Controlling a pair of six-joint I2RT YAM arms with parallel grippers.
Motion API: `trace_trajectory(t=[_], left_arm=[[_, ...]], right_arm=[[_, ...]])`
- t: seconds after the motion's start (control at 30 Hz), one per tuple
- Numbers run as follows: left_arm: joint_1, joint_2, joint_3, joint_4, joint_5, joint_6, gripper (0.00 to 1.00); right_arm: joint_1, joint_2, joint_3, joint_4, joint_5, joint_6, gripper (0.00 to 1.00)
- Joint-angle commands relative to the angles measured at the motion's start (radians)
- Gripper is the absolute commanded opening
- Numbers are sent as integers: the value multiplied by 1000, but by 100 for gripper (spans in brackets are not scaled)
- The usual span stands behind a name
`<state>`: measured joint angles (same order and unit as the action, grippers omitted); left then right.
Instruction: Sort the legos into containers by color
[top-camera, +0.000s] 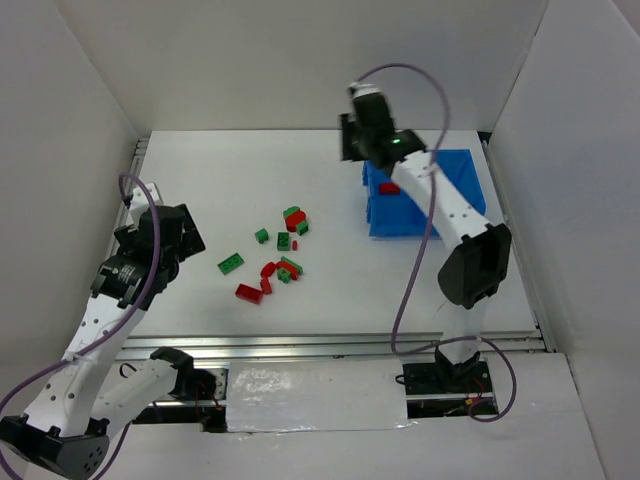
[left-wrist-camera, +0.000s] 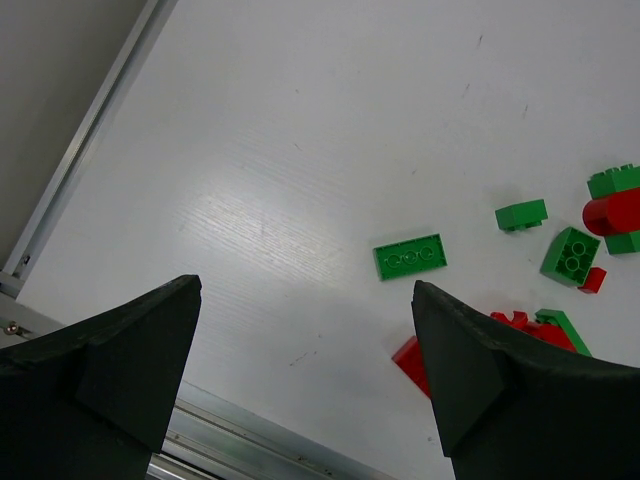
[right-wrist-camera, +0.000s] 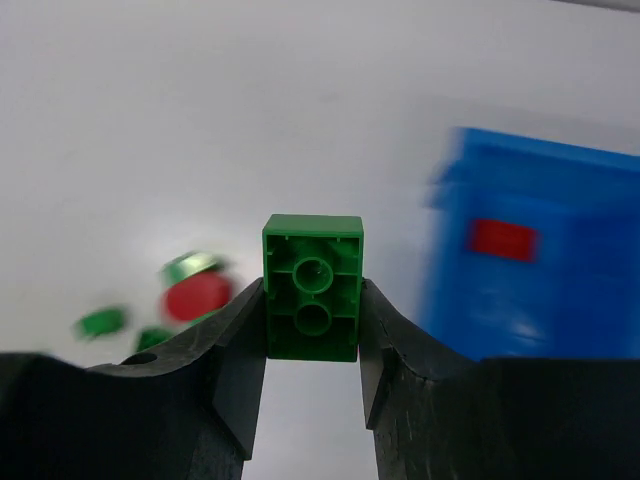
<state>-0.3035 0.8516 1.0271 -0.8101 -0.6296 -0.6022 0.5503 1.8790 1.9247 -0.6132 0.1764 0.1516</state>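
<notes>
1. The blue bin (top-camera: 400, 222) sat far right on the table (top-camera: 230, 170), a red brick (top-camera: 389, 187) inside near its left wall.
2. The left gripper (left-wrist-camera: 306, 290) hung with jaws apart.
3. The right gripper (right-wrist-camera: 312, 312), by the bin's far-left corner, clamped a green brick (right-wrist-camera: 313, 255).
4. Loose legos (top-camera: 293, 218) lay mid-table.

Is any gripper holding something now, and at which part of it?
The right gripper holds a green lego by its two opposite sides; the left gripper is empty.

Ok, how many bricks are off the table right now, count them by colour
Red: 1, the red brick in the blue bin.
Green: 1, the green brick held in the right gripper.
Total: 2 visible; the right arm hides part of the bin.
</notes>
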Motion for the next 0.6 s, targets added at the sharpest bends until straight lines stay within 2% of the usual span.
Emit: trace_trajectory(t=[0.0, 0.07, 0.2, 0.37, 0.43, 0.47, 0.57], left_arm=[[4, 7, 22, 26, 8, 18, 100], [4, 7, 22, 26, 10, 18, 99], [4, 7, 19, 35, 21, 25, 100], [4, 24, 21, 38, 41, 32, 99], [4, 30, 18, 42, 41, 33, 100], [4, 35, 16, 45, 41, 36, 100], [4, 75, 24, 45, 54, 28, 99]], right_arm=[[-261, -3, -38, -152, 95, 84, 25], [-417, -17, -68, -140, 54, 146, 26], [-600, -15, -102, -108, -61, 213, 27], [-627, 72, -49, -135, -63, 212, 30], [-628, 92, -47, -131, -45, 226, 48], [-629, 98, -47, -131, -22, 230, 77], [-633, 112, -36, -148, 11, 240, 93]])
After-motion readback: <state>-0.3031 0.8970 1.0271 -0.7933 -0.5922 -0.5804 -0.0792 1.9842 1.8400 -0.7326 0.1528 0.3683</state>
